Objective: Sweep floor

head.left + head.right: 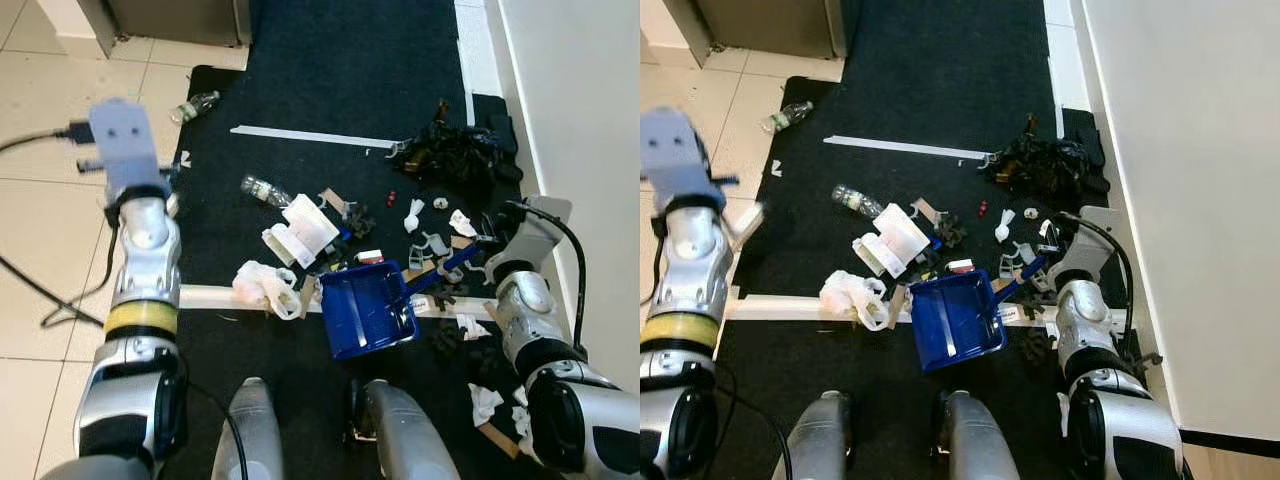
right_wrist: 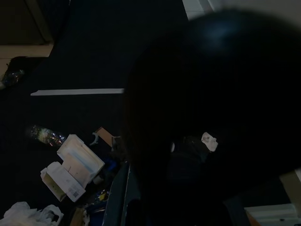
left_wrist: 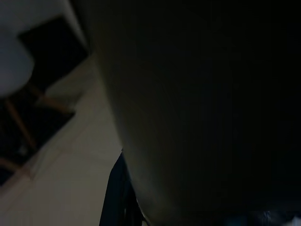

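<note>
A blue dustpan (image 1: 367, 308) sits tilted on the black carpet (image 1: 340, 70) in the middle of scattered litter. Its blue handle (image 1: 452, 263) runs up to my right gripper (image 1: 478, 250), which is shut on it below the silver wrist. The litter includes white cartons (image 1: 305, 225), a crumpled white bag (image 1: 262, 285), a clear bottle (image 1: 263, 189) and paper scraps (image 1: 485, 400). My left arm is raised at the left over the carpet's edge, and its wrist box (image 1: 125, 140) hides the left gripper. Both wrist views are very dark.
A black bag (image 1: 455, 150) lies by the white wall (image 1: 590, 120) on the right. White strips (image 1: 310, 137) cross the carpet. A second bottle (image 1: 195, 105) lies at the carpet's far left edge. A black cable (image 1: 30, 280) trails over the tiles.
</note>
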### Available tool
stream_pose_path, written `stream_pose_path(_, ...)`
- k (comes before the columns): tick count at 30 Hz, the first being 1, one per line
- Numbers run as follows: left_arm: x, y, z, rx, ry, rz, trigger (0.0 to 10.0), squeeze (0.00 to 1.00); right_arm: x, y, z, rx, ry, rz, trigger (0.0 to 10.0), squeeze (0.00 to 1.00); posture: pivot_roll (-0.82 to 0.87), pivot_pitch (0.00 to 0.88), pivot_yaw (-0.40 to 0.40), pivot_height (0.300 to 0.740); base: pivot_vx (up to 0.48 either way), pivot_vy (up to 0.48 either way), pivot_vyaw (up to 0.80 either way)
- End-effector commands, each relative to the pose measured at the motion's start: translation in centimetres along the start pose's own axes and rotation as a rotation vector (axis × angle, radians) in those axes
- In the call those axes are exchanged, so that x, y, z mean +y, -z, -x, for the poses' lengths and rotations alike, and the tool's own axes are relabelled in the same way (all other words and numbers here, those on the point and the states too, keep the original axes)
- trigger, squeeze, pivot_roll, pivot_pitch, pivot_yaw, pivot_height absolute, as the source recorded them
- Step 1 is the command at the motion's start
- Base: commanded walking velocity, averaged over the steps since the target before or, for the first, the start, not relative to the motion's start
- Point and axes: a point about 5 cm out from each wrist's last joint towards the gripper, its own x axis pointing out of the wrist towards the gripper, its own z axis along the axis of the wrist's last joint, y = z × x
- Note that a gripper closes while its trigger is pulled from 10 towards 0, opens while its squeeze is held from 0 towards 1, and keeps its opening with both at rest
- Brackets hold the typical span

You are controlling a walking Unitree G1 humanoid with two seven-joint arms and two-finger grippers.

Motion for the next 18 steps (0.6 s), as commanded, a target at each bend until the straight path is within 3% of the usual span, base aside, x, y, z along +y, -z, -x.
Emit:
stream_pose_path(1, -2.9, 1.9, 2.4, 0.071, 0.057, 0.102, 10.0, 0.00, 0.2, 1.5, 0.6, 0.067, -0.014, -0.004, 10.0, 0.00, 0.07, 0.199, -0.133, 0.740, 0.000, 0.000, 0.00)
stream_pose_path(4, -4.2, 2.4, 3.2, 0.093, 0.086, 0.134, 10.0, 0.00, 0.3, 1.4, 0.5, 0.065, -0.018, -0.003, 10.0, 0.00, 0.07, 0.196, -0.133, 0.740, 0.000, 0.000, 0.00)
stream_pose_path(6, -5.9, 2.6, 4.2, 0.130, 0.126, 0.171, 10.0, 0.00, 0.4, 1.4, 0.5, 0.062, -0.022, -0.001, 10.0, 0.00, 0.06, 0.194, -0.129, 0.740, 0.000, 0.000, 0.00)
stream_pose_path(7, -5.9, 2.6, 4.2, 0.130, 0.126, 0.171, 10.0, 0.00, 0.4, 1.4, 0.5, 0.062, -0.022, -0.001, 10.0, 0.00, 0.06, 0.194, -0.129, 0.740, 0.000, 0.000, 0.00)
stream_pose_path(10, -8.2, 2.5, 5.3, 0.160, 0.174, 0.219, 10.0, 0.00, 0.3, 1.4, 0.6, 0.058, -0.022, 0.000, 10.0, 0.00, 0.06, 0.189, -0.123, 0.740, 0.000, 0.000, 0.00)
stream_pose_path(13, -9.2, 2.1, 5.7, 0.156, 0.201, 0.228, 10.0, 0.00, 0.2, 1.4, 0.6, 0.056, -0.021, 0.000, 10.0, 0.00, 0.06, 0.185, -0.122, 0.740, 0.000, 0.000, 0.00)
stream_pose_path(14, -11.3, 1.2, 6.6, 0.139, 0.273, 0.248, 10.0, 0.00, 0.0, 1.4, 0.7, 0.054, -0.020, 0.001, 10.0, 0.00, 0.06, 0.183, -0.122, 0.740, 0.000, 0.000, 0.00)
stream_pose_path(18, -13.8, 0.1, 7.6, 0.116, 0.369, 0.261, 10.0, 0.00, 0.0, 1.5, 0.8, 0.056, -0.019, 0.003, 10.0, 0.00, 0.05, 0.183, -0.121, 0.740, 0.000, 0.000, 0.00)
